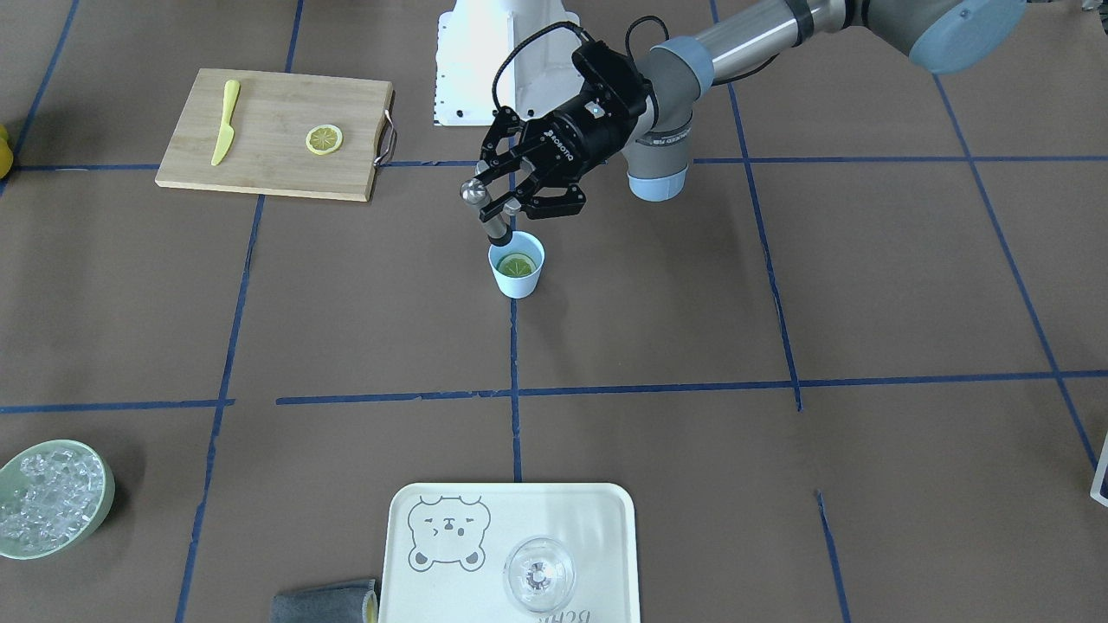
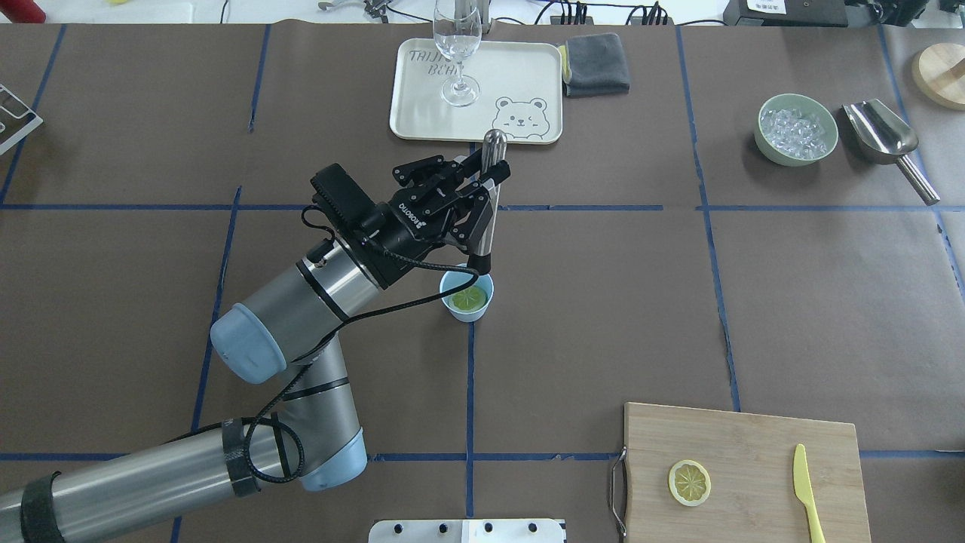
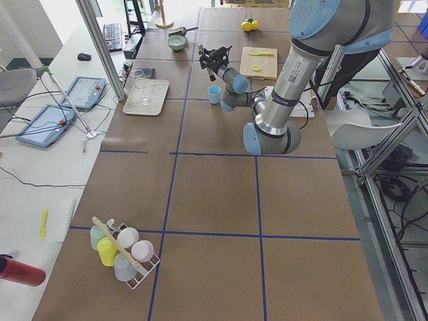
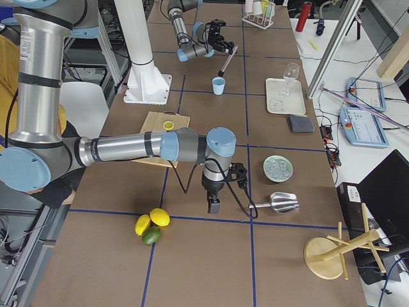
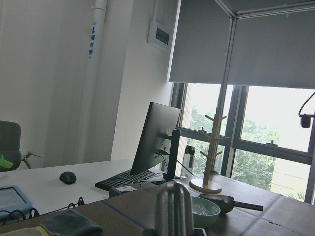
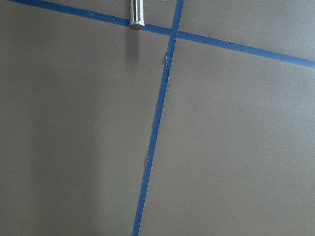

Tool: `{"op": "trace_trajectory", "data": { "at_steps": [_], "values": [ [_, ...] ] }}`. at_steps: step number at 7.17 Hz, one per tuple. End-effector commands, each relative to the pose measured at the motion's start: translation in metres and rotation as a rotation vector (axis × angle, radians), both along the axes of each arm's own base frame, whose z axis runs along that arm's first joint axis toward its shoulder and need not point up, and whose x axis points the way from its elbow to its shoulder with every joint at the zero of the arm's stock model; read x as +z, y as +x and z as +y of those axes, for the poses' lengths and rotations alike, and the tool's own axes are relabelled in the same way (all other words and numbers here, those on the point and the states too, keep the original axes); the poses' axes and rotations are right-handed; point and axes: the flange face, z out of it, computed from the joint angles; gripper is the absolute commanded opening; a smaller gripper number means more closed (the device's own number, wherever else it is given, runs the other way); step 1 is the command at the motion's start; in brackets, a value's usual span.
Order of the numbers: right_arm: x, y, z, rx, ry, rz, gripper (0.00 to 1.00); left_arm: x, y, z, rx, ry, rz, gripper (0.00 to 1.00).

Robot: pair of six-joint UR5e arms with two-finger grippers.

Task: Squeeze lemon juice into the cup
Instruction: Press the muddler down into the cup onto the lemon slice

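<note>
Now | left hand [image 1: 512, 197] clamps steel rod [image 2: 494, 147] | lemon [image 1: 517, 266] in tapered cup [image 1: 518, 285]

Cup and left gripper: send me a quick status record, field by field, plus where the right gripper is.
cup: upright on the table, pale blue
lemon slice: lying flat inside the cup
left gripper: above the cup, shut on a metal rod
rod: tilted, black tip down by the cup's rim; contact with the slice cannot be told
second slice: on the cutting board, untouched
right gripper: far from the cup, near the scoop; open
</note>
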Motion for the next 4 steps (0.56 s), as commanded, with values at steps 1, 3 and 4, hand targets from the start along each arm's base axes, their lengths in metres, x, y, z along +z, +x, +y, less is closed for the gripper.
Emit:
{"op": "trace_trajectory", "data": {
  "at_steps": [1, 3, 4],
  "values": [
    [0.000, 0.000, 0.001, 0.000, -0.001, 0.000, 1.00, 0.010, -0.023, -0.008, -0.003, -0.119, -0.173, 0.00],
    [0.001, 0.000, 0.001, -0.003, 0.001, 0.000, 1.00, 0.023, -0.042, -0.016, -0.031, -0.230, -0.404, 0.00],
    [0.001, 0.000, 0.001, -0.003, 0.001, 0.000, 1.00, 0.026, -0.038, -0.024, -0.042, -0.287, -0.519, 0.00]
  ]
}}
